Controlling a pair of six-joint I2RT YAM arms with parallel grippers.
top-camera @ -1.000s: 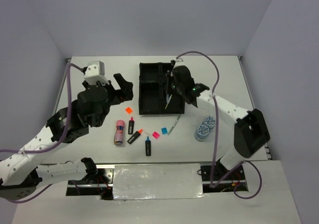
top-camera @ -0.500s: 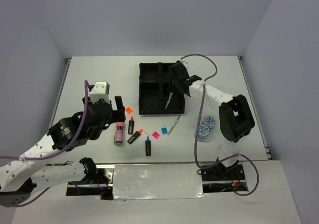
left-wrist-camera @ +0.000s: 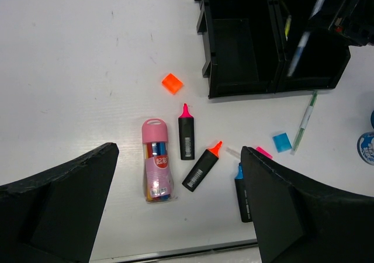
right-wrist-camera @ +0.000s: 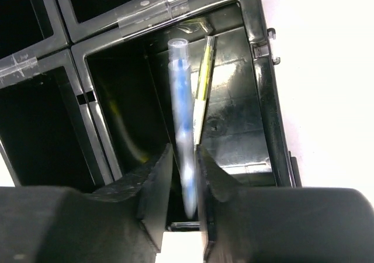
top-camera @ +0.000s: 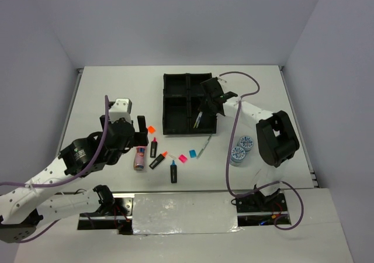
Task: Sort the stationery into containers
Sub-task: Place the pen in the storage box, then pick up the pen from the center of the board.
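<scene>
Far left, the left gripper point(left-wrist-camera: 178, 155) is held above the worktop point(top-camera: 117, 87), jaws spread fully wide, nothing between them. Below it the pink tube point(left-wrist-camera: 156, 169) is seen lying flat, clear-walled with a pink cap. It is judged light and stiff but likely to roll, so it is best taken across the middle of the body.

Beside it three black highlighters are laid out, capped pink point(left-wrist-camera: 186, 139), orange point(left-wrist-camera: 201, 168) and blue point(left-wrist-camera: 242, 190). They are judged light and rigid, to be pinched across the barrel. The orange square point(left-wrist-camera: 172, 83), pink square point(left-wrist-camera: 263, 152) and blue square point(left-wrist-camera: 281, 142) lie low and flat, and a tricky pinch at the edges is expected.

A thin green pen point(left-wrist-camera: 305, 121) is left just outside the black tray point(right-wrist-camera: 266, 99). It is judged slippery, best gripped mid-shaft.

Over the tray's near right compartment the right gripper point(right-wrist-camera: 184, 158) is poised, jaws narrowly apart with a blue pen point(right-wrist-camera: 182, 117) between them. The pen is blurred, as it is being released into the tray. A yellow-green pen point(right-wrist-camera: 203, 87) is already inside.

Far right, two blue-white rolls point(top-camera: 241, 148) sit touching, and a grip across the width is advised.
</scene>
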